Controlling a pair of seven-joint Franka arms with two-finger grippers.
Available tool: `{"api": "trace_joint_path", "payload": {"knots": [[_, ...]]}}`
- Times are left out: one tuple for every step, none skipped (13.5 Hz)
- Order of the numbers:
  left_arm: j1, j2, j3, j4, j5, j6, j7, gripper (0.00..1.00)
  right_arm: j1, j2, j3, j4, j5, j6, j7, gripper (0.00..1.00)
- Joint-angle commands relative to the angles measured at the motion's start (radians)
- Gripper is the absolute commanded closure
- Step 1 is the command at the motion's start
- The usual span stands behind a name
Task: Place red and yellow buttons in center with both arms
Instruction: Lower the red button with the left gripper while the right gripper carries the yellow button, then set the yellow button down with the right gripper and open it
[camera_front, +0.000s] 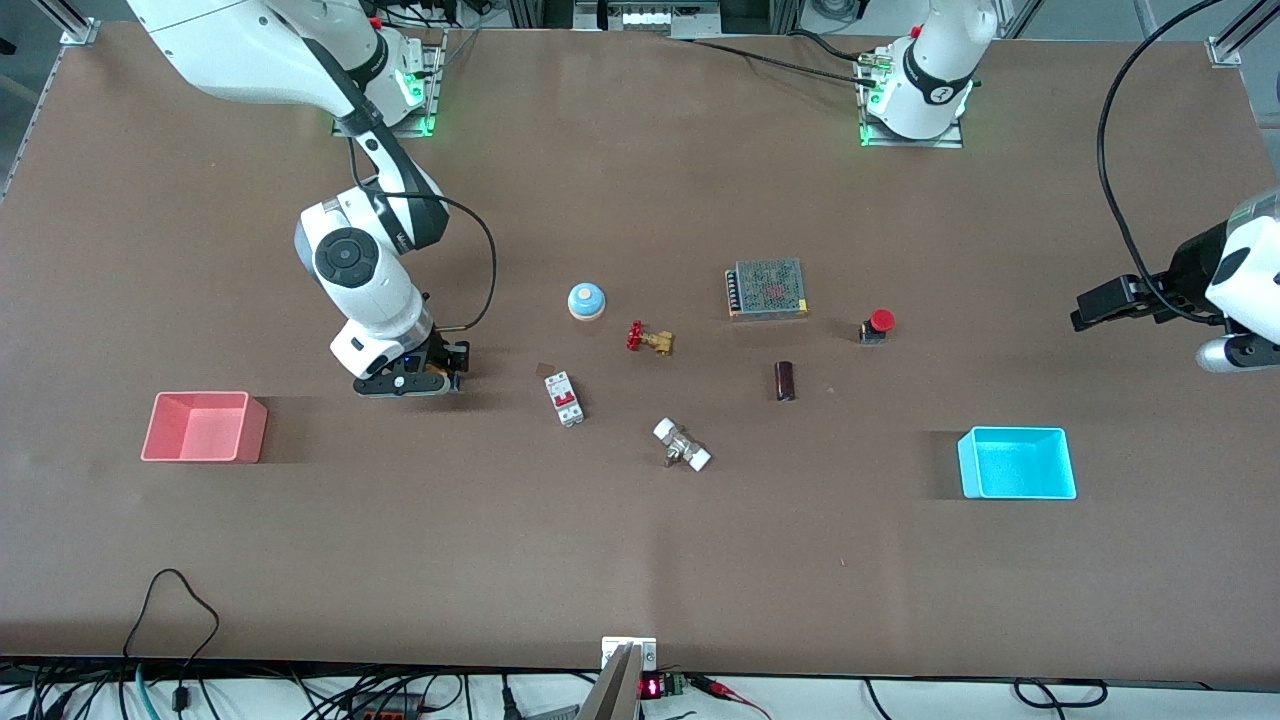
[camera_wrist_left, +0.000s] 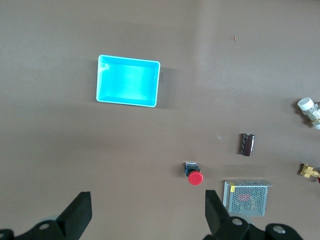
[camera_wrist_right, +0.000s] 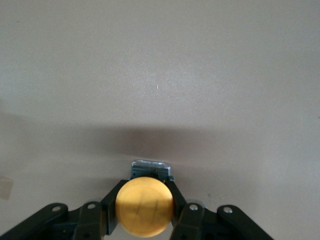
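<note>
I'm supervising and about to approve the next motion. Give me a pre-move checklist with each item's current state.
1. Right gripper closed on the yellow button: ok, fingers flank its cap.
2. Yellow button off the table: cannot tell.
3. Left gripper open and empty: ok, it waits above the table's left-arm end.
4. Red button free to pick: ok, standing alone near the power supply.
5. Drop spot in the center: not ok, valve, breaker and blue button crowd it.
</note>
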Motion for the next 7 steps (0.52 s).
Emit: {"api": "trace_joint_path", "payload": {"knots": [[0.007,-0.015,0.004,0.017,0.013,-0.012,0.066,0.00,0.005,0.005,-0.003,0.002,-0.027,0.015,0.026,0.55],[0.007,-0.017,0.004,0.017,0.015,-0.012,0.059,0.00,0.005,0.005,-0.003,0.002,-0.025,0.015,0.026,0.43],[0.007,-0.020,0.004,0.019,0.015,-0.015,0.066,0.00,0.005,0.005,-0.003,0.004,-0.025,0.015,0.026,0.32],[0.009,-0.032,0.004,0.008,0.016,-0.016,0.071,0.00,0.003,0.005,-0.003,0.004,-0.025,0.015,0.026,0.29],[0.009,-0.043,0.006,-0.001,0.018,-0.019,0.074,0.00,0.003,0.005,-0.003,0.004,-0.025,0.015,0.024,0.25],[0.009,-0.048,0.006,-0.012,0.018,-0.019,0.088,0.00,0.003,0.005,-0.003,0.010,-0.025,0.015,0.024,0.23],[0.010,-0.058,0.006,-0.024,0.018,-0.021,0.105,0.00,0.002,-0.001,-0.003,0.020,-0.024,0.012,0.012,0.16]]}}
